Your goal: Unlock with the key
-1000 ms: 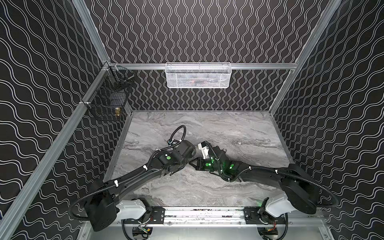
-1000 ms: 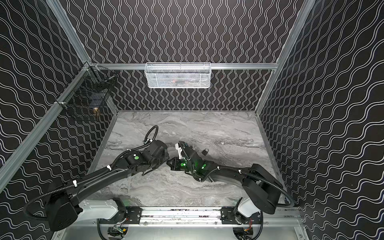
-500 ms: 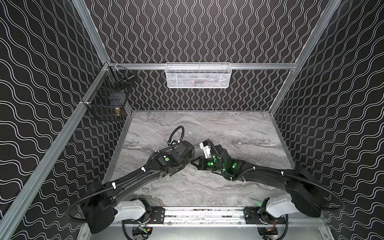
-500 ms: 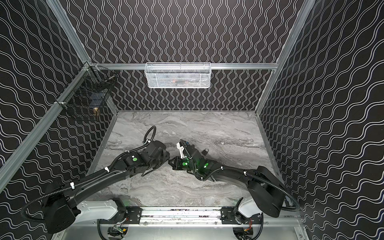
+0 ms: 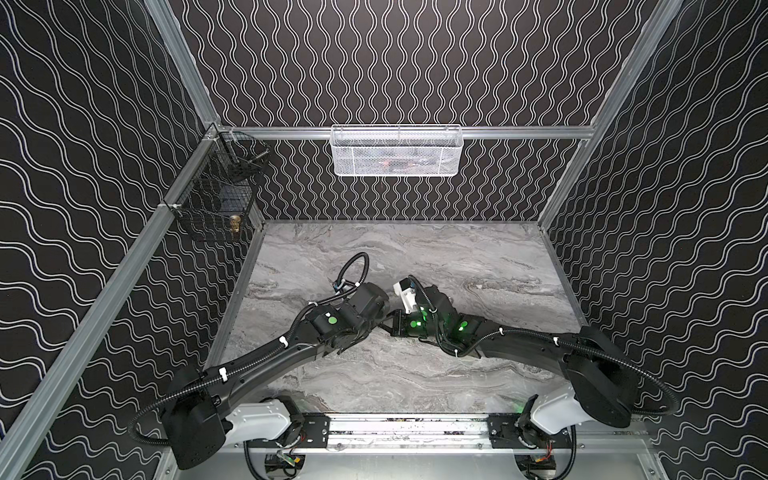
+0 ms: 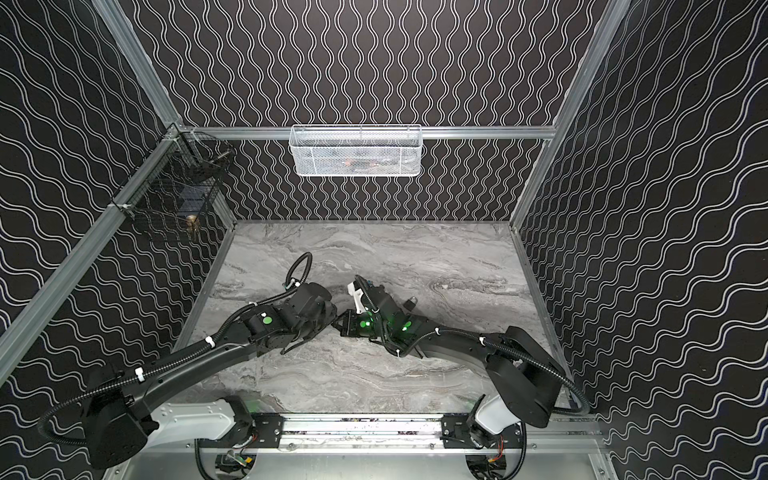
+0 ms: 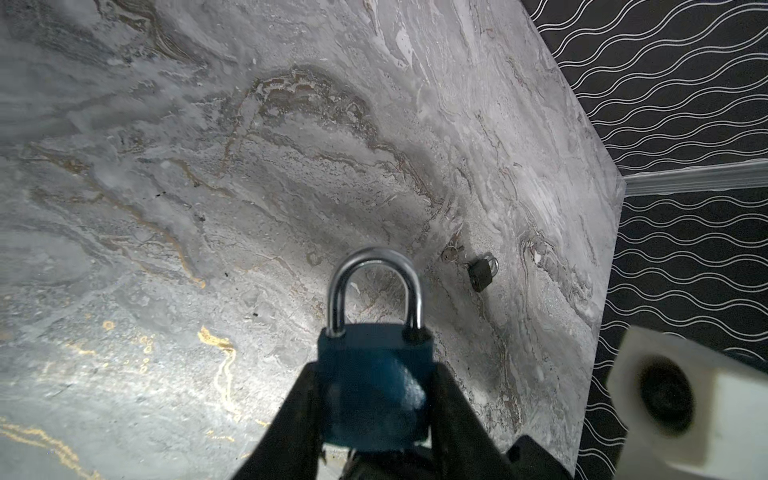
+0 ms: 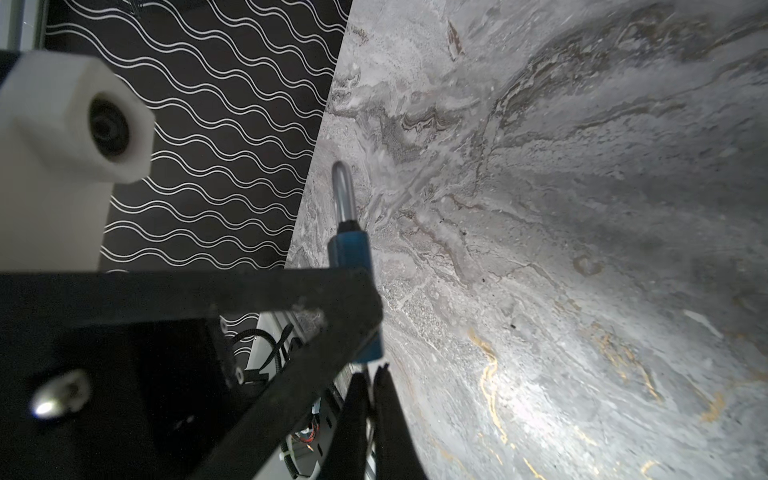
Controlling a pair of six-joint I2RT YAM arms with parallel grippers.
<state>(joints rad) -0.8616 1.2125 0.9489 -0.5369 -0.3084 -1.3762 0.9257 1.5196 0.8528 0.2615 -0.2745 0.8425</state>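
Observation:
A blue padlock (image 7: pixel 374 386) with a silver shackle is gripped by its body in my left gripper (image 7: pixel 374 374), one finger on each side, shackle pointing away. It hangs above the marble table (image 7: pixel 208 187). My right gripper (image 8: pixel 372 374) is pressed shut right at the padlock's (image 8: pixel 349 249) base. Only a thin sliver of the key (image 8: pixel 366 368) shows between its fingertips and the lock. In both top views the two grippers meet tip to tip over the middle of the table, left gripper (image 5: pixel 380 318) against right gripper (image 5: pixel 395 326), and the padlock is hidden between them.
A small dark padlock (image 7: pixel 482 272) with a key ring beside it lies on the table toward the right wall, also visible as the small padlock (image 6: pixel 411 301). A white mesh basket (image 5: pixel 397 151) hangs on the back wall. A black wire basket (image 5: pixel 216 199) hangs in the back left corner.
Both wrists have shifted only slightly where they meet, and the left arm's elbow has swung a little outward. Both grips look the same throughout.

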